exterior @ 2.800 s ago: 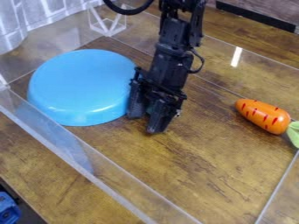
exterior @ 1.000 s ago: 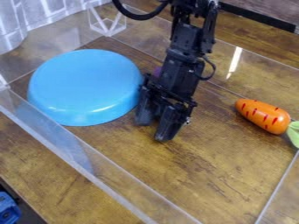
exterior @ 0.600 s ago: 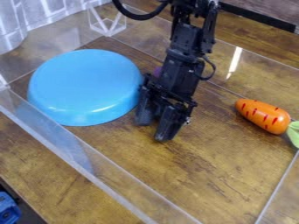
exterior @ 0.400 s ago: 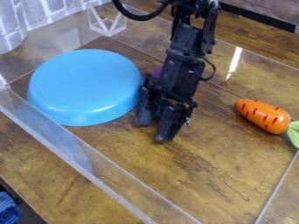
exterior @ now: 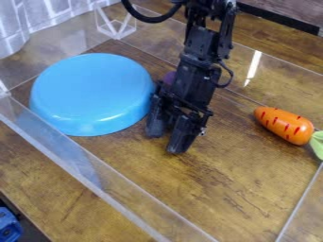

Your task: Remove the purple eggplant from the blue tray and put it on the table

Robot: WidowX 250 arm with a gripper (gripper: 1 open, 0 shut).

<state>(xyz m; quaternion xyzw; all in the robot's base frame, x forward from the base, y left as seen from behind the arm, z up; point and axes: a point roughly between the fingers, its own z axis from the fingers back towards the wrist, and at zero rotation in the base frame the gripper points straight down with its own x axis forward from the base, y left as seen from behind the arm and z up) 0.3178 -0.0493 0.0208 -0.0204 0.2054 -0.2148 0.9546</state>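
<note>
While the tool (exterior: 177, 130) hangs low over the worktop (exterior: 209, 194), open or closed can't tell, blue tray (exterior: 91, 93) sits just beside it; purple eggplant (exterior: 168, 79) mostly hidden behind the tool, only a bit showing.

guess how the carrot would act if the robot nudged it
The carrot would probably roll, since its orange body looks rounded and lies on its side on the flat table. It may curve rather than go straight, as the body seems to taper.
</note>
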